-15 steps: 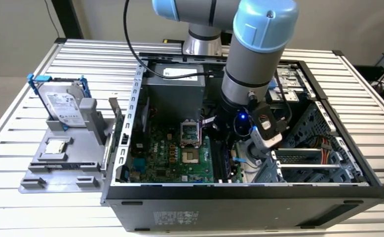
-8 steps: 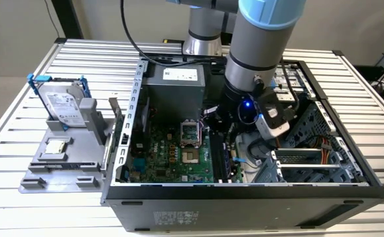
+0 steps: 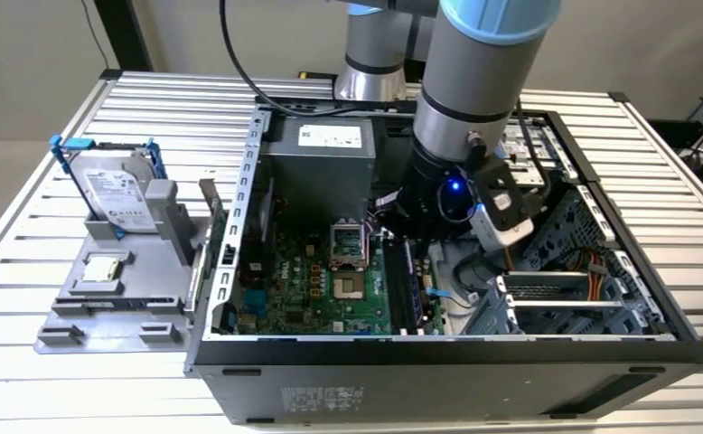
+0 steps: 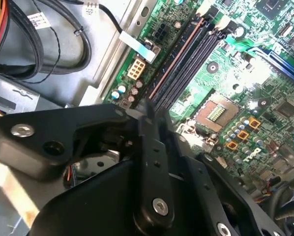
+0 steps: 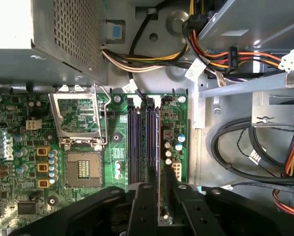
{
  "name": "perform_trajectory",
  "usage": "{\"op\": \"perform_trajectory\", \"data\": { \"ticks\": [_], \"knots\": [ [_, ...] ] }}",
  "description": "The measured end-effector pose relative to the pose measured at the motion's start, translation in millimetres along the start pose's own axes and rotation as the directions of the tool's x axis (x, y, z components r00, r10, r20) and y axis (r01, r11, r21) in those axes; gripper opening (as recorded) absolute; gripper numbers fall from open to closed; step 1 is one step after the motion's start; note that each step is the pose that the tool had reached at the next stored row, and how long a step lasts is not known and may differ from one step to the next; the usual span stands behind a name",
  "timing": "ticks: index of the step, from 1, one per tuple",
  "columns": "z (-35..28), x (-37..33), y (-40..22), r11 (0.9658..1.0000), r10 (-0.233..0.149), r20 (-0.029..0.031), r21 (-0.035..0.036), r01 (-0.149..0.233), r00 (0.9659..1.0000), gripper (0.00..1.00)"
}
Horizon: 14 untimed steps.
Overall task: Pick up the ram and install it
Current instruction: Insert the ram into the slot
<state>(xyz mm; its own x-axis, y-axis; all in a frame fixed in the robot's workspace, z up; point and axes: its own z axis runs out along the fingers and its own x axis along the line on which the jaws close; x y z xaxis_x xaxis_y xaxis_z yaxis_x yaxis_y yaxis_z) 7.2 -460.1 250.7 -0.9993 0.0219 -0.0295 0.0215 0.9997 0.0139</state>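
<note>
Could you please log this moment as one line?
hand: shut on ram | ram: edge-on over memory slots | CPU socket: open

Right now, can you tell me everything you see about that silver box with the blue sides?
That is a hard drive, a boxy case that looks like silver metal, with a white label on its face. Blue plastic rails run along its sides. It stands upright in a grey holder on the slatted table, on the exterior view's left of the open computer case. Nothing else touches it.
</note>
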Motion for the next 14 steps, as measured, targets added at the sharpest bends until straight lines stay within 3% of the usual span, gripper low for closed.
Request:
{"op": "perform_trajectory", "data": {
  "ticks": [14],
  "knots": [
    [-2.9,-0.1,0.0,1.0,0.0,0.0026,0.0,0.0,1.0,0.0]
  ]
}}
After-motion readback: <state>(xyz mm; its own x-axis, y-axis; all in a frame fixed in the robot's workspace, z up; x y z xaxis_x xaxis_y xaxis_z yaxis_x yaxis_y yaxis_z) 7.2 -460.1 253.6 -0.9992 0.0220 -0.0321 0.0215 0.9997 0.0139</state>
